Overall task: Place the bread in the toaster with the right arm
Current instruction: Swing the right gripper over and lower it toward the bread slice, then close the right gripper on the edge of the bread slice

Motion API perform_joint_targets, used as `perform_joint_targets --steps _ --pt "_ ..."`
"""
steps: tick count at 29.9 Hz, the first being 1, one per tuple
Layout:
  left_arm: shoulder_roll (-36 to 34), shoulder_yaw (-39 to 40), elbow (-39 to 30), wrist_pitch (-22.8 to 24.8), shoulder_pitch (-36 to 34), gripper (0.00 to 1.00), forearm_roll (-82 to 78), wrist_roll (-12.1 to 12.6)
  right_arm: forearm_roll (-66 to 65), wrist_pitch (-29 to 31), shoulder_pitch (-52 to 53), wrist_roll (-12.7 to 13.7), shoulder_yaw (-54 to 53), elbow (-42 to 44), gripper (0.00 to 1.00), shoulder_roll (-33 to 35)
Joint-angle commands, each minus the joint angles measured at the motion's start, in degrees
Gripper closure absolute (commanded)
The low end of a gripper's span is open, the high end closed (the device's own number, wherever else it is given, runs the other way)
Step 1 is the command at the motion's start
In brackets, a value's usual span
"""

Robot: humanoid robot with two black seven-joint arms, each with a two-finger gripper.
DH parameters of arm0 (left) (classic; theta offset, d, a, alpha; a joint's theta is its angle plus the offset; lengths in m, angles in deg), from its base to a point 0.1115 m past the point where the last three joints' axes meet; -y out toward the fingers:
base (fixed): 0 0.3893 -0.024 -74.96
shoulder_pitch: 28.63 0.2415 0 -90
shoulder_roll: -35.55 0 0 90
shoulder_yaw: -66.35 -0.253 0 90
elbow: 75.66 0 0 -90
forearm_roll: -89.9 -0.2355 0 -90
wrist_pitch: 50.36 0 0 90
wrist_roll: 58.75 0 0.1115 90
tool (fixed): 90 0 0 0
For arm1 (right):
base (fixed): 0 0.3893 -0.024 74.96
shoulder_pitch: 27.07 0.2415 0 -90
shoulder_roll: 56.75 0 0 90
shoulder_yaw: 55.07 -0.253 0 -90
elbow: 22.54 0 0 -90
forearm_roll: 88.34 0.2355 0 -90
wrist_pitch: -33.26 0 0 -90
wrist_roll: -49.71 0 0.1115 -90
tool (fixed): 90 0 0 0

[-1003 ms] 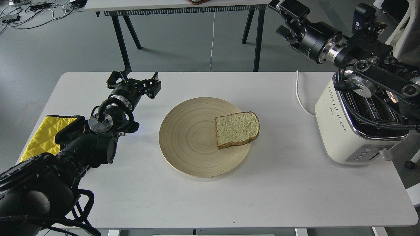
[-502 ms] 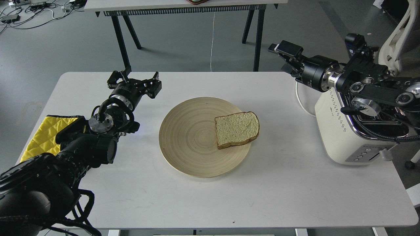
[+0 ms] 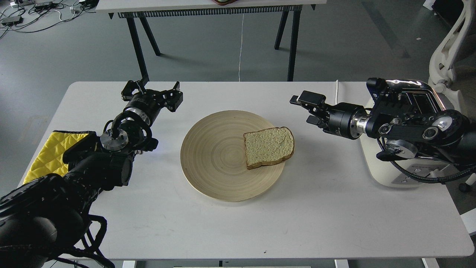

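Note:
The bread (image 3: 269, 147) is a tan slice with a brown crust, lying flat on the right side of a round wooden plate (image 3: 212, 156). My right gripper (image 3: 308, 109) is open and empty, a short way to the right of the bread and above the table, pointing left. The cream toaster (image 3: 376, 169) stands at the table's right end, largely hidden behind my right arm; part of its chrome top (image 3: 418, 91) shows. My left gripper (image 3: 152, 91) is open and empty at the table's back left.
A yellow quilted cloth (image 3: 46, 153) lies at the table's left edge under my left arm. The toaster's white cable (image 3: 337, 93) runs off the back edge. A second table (image 3: 208, 5) stands behind, and a white chair (image 3: 444, 48) at the far right.
My right arm has swung down and to the left, from high above the toaster to just above the table beside the bread. The bread, plate and left arm have not moved.

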Motion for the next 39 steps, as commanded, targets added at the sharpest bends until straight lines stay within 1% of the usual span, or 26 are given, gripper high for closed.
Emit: perform_joint_targets --steps 1,7,11,16,21,24,26,29,30,31,39 --pt "0.0 0.0 0.0 0.0 0.0 0.0 0.0 0.0 0.1 0.3 -0.4 0.1 1.7 -0.2 0.01 -0.9" --pt "0.0 0.0 0.0 0.0 0.0 0.0 0.0 0.0 0.4 -0.4 -2.1 0.1 1.7 0.3 0.01 -1.6" --pt "0.0 0.0 0.0 0.0 0.0 0.0 0.0 -0.1 0.5 -0.6 -3.3 0.1 1.6 1.7 0.01 -3.2" --pt "0.0 0.0 0.0 0.0 0.0 0.0 0.0 0.0 3.9 -0.9 -5.0 0.1 1.7 4.5 0.02 -6.6" --pt "0.0 0.0 0.0 0.0 0.0 0.0 0.0 0.0 4.4 -0.9 -5.0 0.3 1.7 4.5 0.03 -7.4" --pt "0.0 0.0 0.0 0.0 0.0 0.0 0.0 0.0 4.3 -1.0 -5.0 0.3 1.7 4.3 0.1 -7.4" --pt "0.0 0.0 0.0 0.0 0.0 0.0 0.0 0.0 3.9 -1.0 -5.0 0.3 1.7 4.0 0.23 -7.4" --pt "0.0 0.0 0.0 0.0 0.0 0.0 0.0 -0.1 3.6 -0.9 -4.9 0.3 1.8 3.7 0.36 -7.3" --pt "0.0 0.0 0.0 0.0 0.0 0.0 0.0 0.0 3.6 -0.9 -4.9 0.3 1.8 3.7 0.39 -7.3" --pt "0.0 0.0 0.0 0.0 0.0 0.0 0.0 0.0 3.6 -0.9 -5.0 0.3 1.8 3.7 0.41 -7.3" --pt "0.0 0.0 0.0 0.0 0.0 0.0 0.0 0.0 3.7 -0.9 -5.0 0.2 1.9 3.6 0.41 -7.1"
